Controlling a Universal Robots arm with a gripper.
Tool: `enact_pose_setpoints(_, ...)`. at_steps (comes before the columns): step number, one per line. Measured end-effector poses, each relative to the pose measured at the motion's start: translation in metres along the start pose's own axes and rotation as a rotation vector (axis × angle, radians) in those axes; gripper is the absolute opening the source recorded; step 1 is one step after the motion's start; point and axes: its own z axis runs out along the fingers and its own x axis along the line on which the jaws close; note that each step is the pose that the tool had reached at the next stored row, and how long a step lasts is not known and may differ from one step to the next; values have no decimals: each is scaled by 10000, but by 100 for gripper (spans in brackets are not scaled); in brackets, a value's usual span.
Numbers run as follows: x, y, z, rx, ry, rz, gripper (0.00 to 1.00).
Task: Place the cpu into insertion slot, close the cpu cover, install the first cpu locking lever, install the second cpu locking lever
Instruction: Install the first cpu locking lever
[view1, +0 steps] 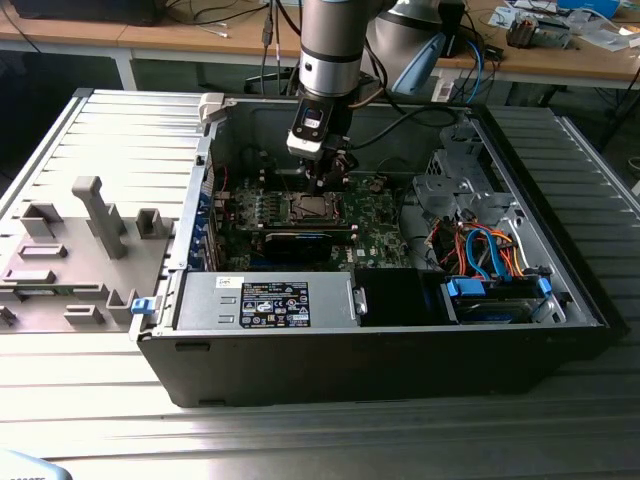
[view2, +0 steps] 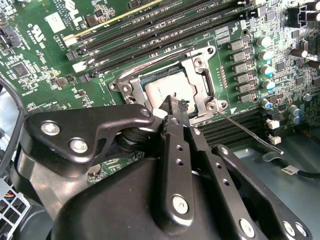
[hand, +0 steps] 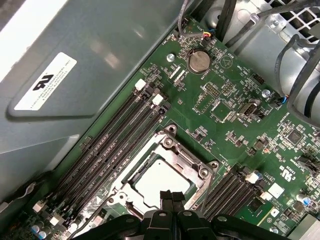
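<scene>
Where cpu cover (view2: 202, 80) frames it, cpu (view2: 161, 90) silvery, flat.

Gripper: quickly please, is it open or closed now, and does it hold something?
Gripper: closed, fingertips pressed together with nothing between them, close over the cpu, which lies in its socket.

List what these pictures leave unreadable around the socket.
1. Near edge of the cpu and cpu cover: hidden behind the claw in both wrist views.
2. Whether the claw touches the cover: its own body blocks the contact spot in both wrist views.
3. Insertion slot in the exterior view: too small to tell whether the cover is fully down.
</scene>
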Motion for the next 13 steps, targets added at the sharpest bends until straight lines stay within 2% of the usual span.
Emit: enact_pose_setpoints(13, 0, 0, 0, -5, -10, -205, 11)
